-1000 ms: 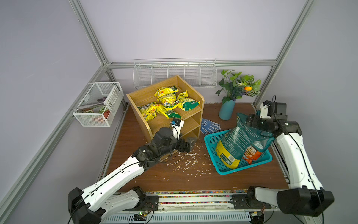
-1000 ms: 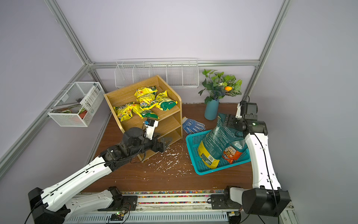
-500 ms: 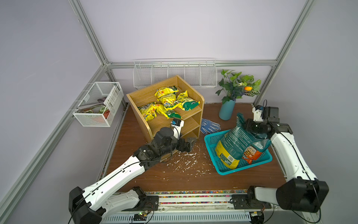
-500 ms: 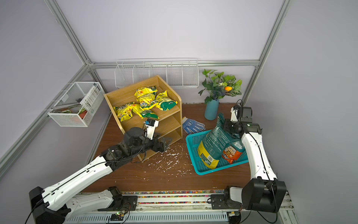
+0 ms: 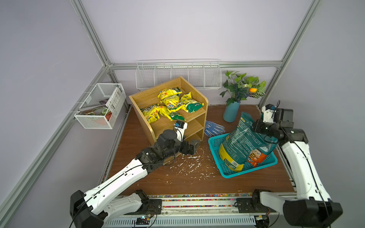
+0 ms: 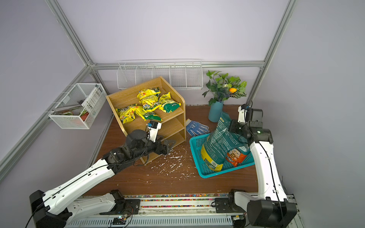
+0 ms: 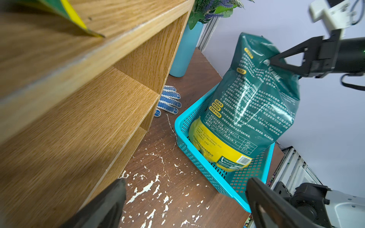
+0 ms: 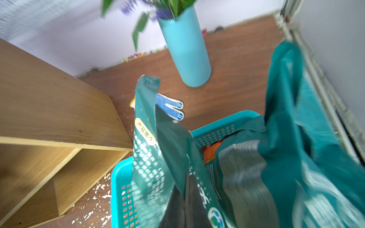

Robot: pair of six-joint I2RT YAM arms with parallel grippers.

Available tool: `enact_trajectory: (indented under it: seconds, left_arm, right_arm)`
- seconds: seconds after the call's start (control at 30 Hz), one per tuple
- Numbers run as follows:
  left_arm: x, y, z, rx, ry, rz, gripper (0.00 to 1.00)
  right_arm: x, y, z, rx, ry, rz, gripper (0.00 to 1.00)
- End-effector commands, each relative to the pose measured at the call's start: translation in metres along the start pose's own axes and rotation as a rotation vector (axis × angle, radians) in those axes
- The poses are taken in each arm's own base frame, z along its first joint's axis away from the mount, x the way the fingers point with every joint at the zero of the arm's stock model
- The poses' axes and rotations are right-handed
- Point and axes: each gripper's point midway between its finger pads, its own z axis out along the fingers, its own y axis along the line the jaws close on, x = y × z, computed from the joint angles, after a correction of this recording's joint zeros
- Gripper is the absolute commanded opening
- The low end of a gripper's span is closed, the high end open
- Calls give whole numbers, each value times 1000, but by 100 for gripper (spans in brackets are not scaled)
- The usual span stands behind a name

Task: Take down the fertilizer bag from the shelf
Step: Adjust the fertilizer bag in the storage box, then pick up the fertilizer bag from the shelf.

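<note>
Several yellow-and-green fertilizer bags (image 5: 171, 99) (image 6: 150, 98) lie on the top tier of the oak shelf (image 5: 138, 98) (image 6: 116, 100). My left gripper (image 5: 192, 146) (image 6: 167, 145) (image 7: 184, 184) stands open and empty in front of the shelf, high above the table. A large teal-and-yellow bag (image 5: 243, 146) (image 6: 219, 144) (image 7: 250, 102) (image 8: 150, 158) stands in a turquoise basket (image 5: 214, 142) (image 7: 183, 122). My right gripper (image 5: 256, 126) (image 6: 233, 126) (image 8: 186, 189) is shut on that bag's upper edge.
An orange snack bag (image 5: 256, 158) lies in the basket to the right of the teal bag. A blue-dotted glove (image 5: 214, 128) and a teal vase with a plant (image 5: 231, 113) sit behind the basket. White flakes (image 5: 189, 163) litter the table. A wire rack (image 5: 177, 75) and a mesh basket (image 5: 100, 106) hang on the walls.
My right gripper has moved in to the top of the teal bag and shut on it. The left arm has not moved.
</note>
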Motion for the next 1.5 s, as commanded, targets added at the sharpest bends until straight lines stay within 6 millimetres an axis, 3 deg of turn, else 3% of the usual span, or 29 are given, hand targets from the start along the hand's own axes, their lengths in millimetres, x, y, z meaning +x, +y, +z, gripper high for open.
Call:
enact_trajectory:
  seconds: [0.0,0.1,0.2,0.27,0.5,0.53,0.67,0.73,0.83,0.9,0.97,1.13,1.33,1.47]
  left_arm:
    - [-2,2,0,-2,-14,-3,99]
    - [-4,1,0,0,-17,-3,99]
    - [-4,0,0,2,-16,-1,99]
    - [-4,-1,0,5,-15,1,99]
    - [-7,-1,-2,2,-21,1,99]
    - [-7,-1,-3,0,-21,2,99]
    - [-8,1,-5,-17,-17,17,99]
    - [-6,3,-5,-25,-10,21,99]
    - [-4,4,-3,-29,-2,18,99]
    - [-3,5,-3,-28,-2,10,99]
    - [-4,4,-4,-26,-9,2,99]
    - [-5,5,-8,-30,-22,-4,99]
    - [2,9,-7,-39,-9,-8,99]
    - [6,11,-9,-39,-6,-18,99]
  right_arm:
    - [-65,9,-53,33,-299,-70,0]
    - [-76,9,-74,65,-370,-98,0]
    - [-78,6,-79,94,-374,-131,0]
    - [-72,3,-70,99,-332,-138,0]
    - [-21,-6,-23,47,-208,-67,0]
    - [-17,-6,-22,45,-207,-59,2]
    - [-22,1,-33,15,-237,-49,33]
    - [-31,9,-42,-12,-255,-53,35]
    - [-42,27,-52,-47,-259,-93,42]
    - [-48,42,-57,-61,-267,-135,64]
    - [-54,53,-61,-64,-285,-167,75]
    - [-67,95,-73,-143,-316,-210,77]
    - [-65,175,-79,-277,-291,-318,77]
    - [-51,227,-71,-399,-232,-330,77]
